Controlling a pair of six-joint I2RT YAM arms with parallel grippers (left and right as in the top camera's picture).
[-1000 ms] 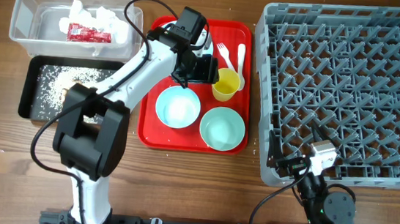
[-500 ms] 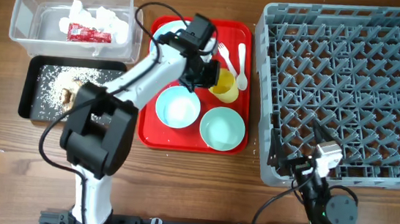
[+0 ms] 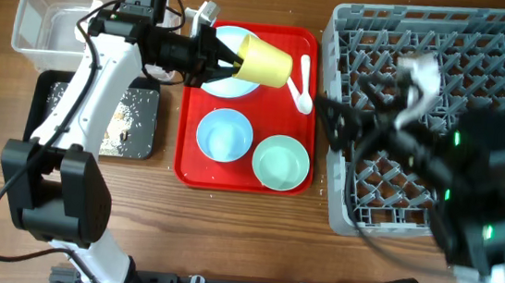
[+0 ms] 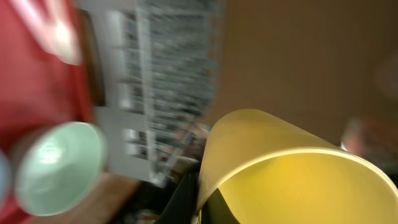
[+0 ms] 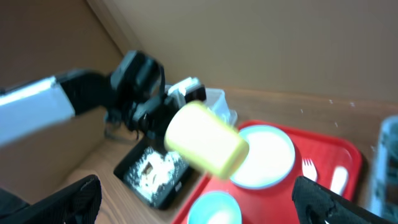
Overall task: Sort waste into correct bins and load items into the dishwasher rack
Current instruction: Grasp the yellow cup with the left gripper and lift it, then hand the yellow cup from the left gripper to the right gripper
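The small yellow cup (image 3: 265,61) hangs in the air tipped on its side, above the far end of the flat red serving tray (image 3: 240,173) and partly over the light blue round plate (image 3: 232,39) that lies there. The left gripper (image 3: 232,62) is clamped on the cup's left end, its arm reaching in from over the clear rectangular plastic tub (image 3: 32,18). Through the left wrist camera the cup fills the lower right, with a dark finger against its wall. Nearer on the red tray sit the light blue bowl (image 3: 224,135) and, just to its right, the mint green bowl (image 3: 280,161), both upright. The white plastic spoon (image 3: 303,81) lies just right of the cup. The white plastic fork (image 5: 306,168) shows in the right wrist view, beside the plate. Left of the red tray, the shallow black rectangular tray (image 3: 144,154) holds whitish rice-like scraps (image 3: 129,116). The right gripper (image 5: 196,199) is raised over the large grey plastic rack (image 3: 447,49), heavily blurred; its fingers stand wide apart and hold nothing.
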